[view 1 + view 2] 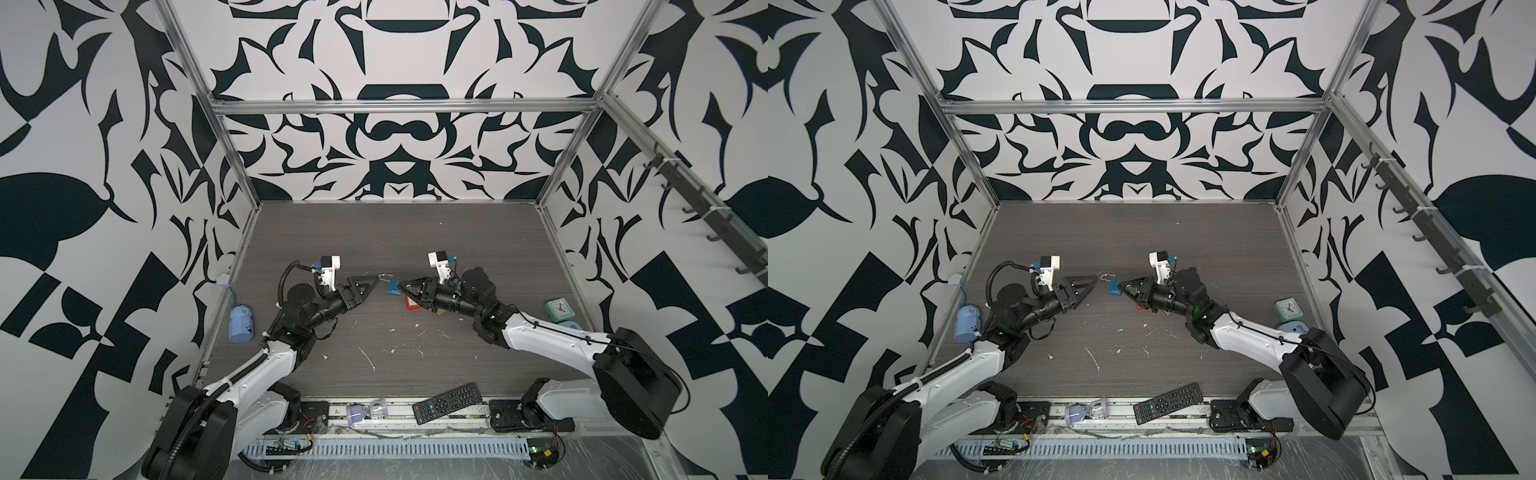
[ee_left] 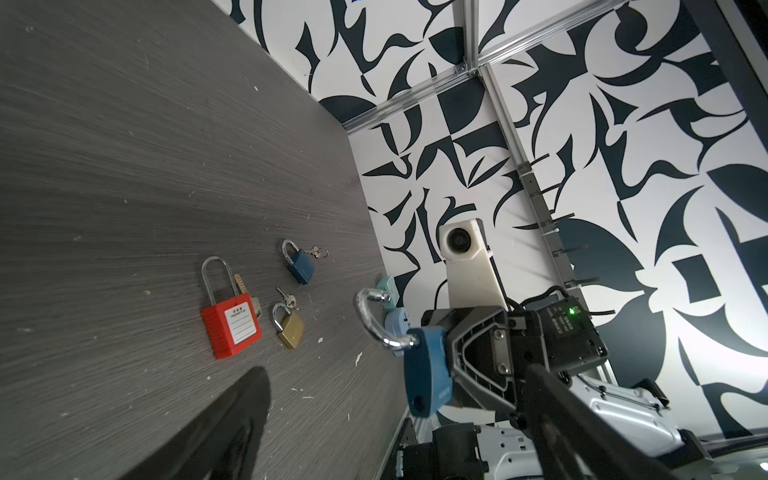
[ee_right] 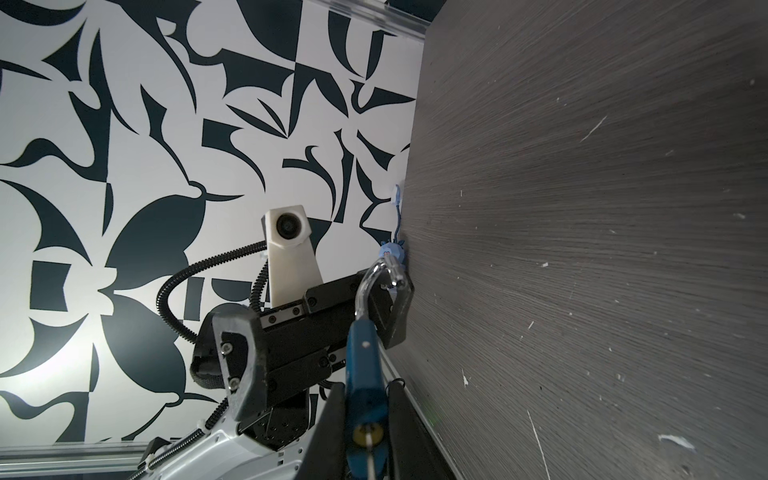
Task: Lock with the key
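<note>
Two arms: both reached in over the dark wood-grain table (image 1: 457, 232), and their tips nearly met in both top views.
Right gripper (image 1: 397, 286): its fingers were clamped narrow on the body of the blue padlock (image 2: 428, 374), holding it raised off the table.
Shackle (image 2: 368, 318): it was swung open with one end free, and it pointed toward the left arm.
Keyhole end (image 3: 368, 434): this end of the lock faced the right wrist camera.
Left gripper (image 1: 375, 285): its fingers were spread wide and held nothing. In the right wrist view one finger (image 3: 399, 299) sat just beside the shackle's free end, but contact could not be told.
Locks on the table: the left wrist view showed a red padlock (image 2: 232, 326), a brass padlock (image 2: 291, 328) and a small navy padlock (image 2: 300, 264) lying flat, near one another.
Keys: one bunch (image 2: 318, 251) lay just beside the small navy padlock and another (image 2: 286, 297) by the brass padlock's shackle. A single key (image 2: 240, 284) lay against the red padlock. Which one fits the held lock could not be told.
Table edges: a black remote control (image 1: 446, 403) lay at the near edge and a teal alarm clock (image 1: 559, 309) stood by the right wall.
</note>
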Tool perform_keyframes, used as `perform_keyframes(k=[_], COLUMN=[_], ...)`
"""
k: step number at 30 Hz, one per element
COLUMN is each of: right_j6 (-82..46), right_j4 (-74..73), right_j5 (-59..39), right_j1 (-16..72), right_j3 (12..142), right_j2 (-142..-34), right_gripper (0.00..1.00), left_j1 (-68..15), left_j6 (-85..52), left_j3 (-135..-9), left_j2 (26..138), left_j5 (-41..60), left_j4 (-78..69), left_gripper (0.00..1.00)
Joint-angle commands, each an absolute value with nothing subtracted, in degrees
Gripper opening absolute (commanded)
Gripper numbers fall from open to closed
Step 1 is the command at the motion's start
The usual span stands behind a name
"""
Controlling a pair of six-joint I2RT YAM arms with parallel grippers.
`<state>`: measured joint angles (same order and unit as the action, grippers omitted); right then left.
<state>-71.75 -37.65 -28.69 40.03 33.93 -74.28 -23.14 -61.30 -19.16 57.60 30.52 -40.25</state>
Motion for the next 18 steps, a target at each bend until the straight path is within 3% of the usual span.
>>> perform_keyframes(k=[1, 7, 18], right_j6=[-69.9, -69.5, -74.0], right_j4=[-35.7, -32.2, -34.0], right_j5=[-30.2, -32.3, -36.5], right_j1=[39.2, 36.9, 34.2], right_j3=[33.6, 32.4, 31.0], right_j2=[-70.1, -66.2, -65.0], right_gripper=[0.00, 0.00, 0.00], left_j1=[-22.9, -22.9, -22.9], left_j6=[-52.1, -45.3, -40.3], left_j3=[-22.9, -27.0, -31.5], left_j2=[54.3, 53.9, 62.0], left_j5=[28.5, 29.1, 36.5], left_j4=[-27.1, -21.4, -25.7], left_gripper=[0.97, 0.95, 0.95])
